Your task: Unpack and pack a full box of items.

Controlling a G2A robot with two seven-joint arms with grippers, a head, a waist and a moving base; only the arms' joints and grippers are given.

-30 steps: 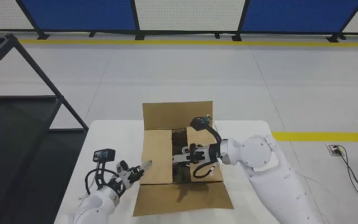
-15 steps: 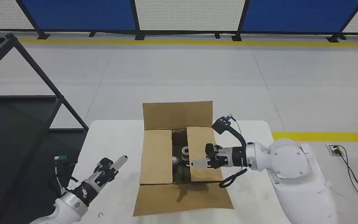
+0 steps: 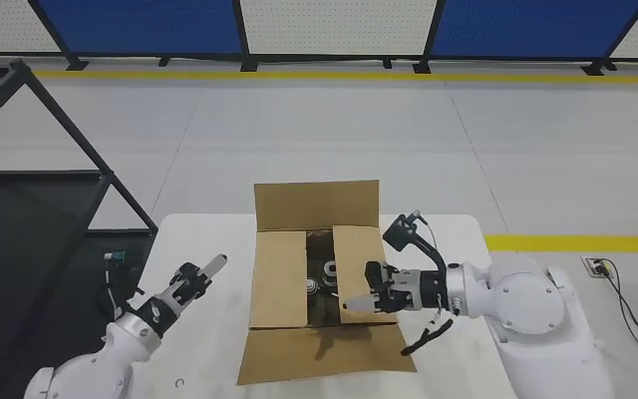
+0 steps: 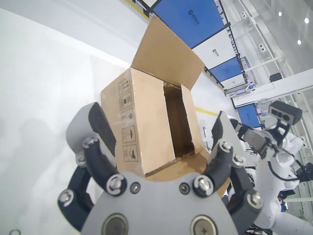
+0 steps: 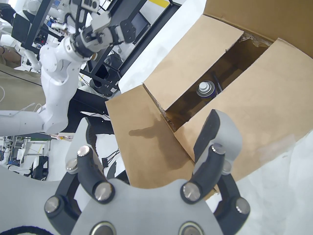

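White worktop [image 3: 194, 234] bearing the box [image 3: 281, 284], outer flaps spread, inner flaps parted by a narrow gap. The right arm reaches over the right inner flap; the left arm is raised beside the box, apart from it. Contents are mostly hidden; one can [image 5: 206, 89] top shows. Both the right pincer [image 5: 149, 123] and left pincer [image 4: 157, 114] gape wide, empty.

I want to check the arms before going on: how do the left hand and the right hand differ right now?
The left hand is over bare table, apart from the box; the right hand is over the box's right top flap. The left hand points obliquely toward the far side; the right hand points sideways at the box's opening. Both are open and empty.
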